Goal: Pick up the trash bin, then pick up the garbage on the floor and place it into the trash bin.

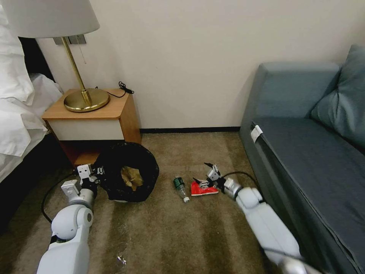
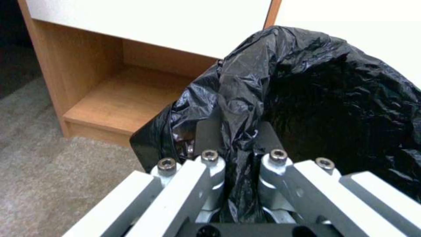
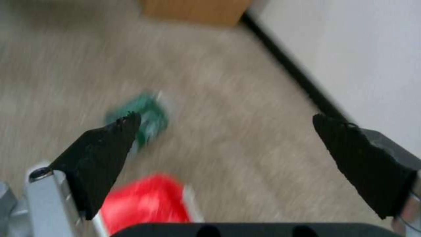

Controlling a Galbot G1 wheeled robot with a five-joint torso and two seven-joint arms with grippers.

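Here, working outward from each pair of jaws, is what you have in front of you.

Left gripper (image 2: 239, 144): its jaws are pressed together on the bin's rim, pinching the folded black liner between them.

Trash bin (image 1: 127, 171): you hold it low and tipped, mouth turned toward the head camera, just in front of the bedside table (image 1: 93, 114). The liner is thin, crinkly and glossy; a white sliver of the bin peeks out underneath.

Paper bag (image 1: 131, 177): crumpled tan paper, already lying inside the bin.

Right gripper (image 1: 207, 175): its jaws stand wide apart, black pointed tips, empty, hanging just over the red packet.

Red packet (image 1: 203, 189): flat, bright red with a pale edge, lying on the carpet directly under your right gripper.

Bottle (image 1: 181, 187): small, clear plastic, green label, white cap, lying on its side between the bin and the packet.

Carpet (image 1: 182, 236): short tan pile, soft-looking.

Sofa (image 1: 304, 125): blue-grey fabric, close along your right arm.

Progress: judged from this, the bin is picked up and one piece is in; the packet and bottle are left on the floor.
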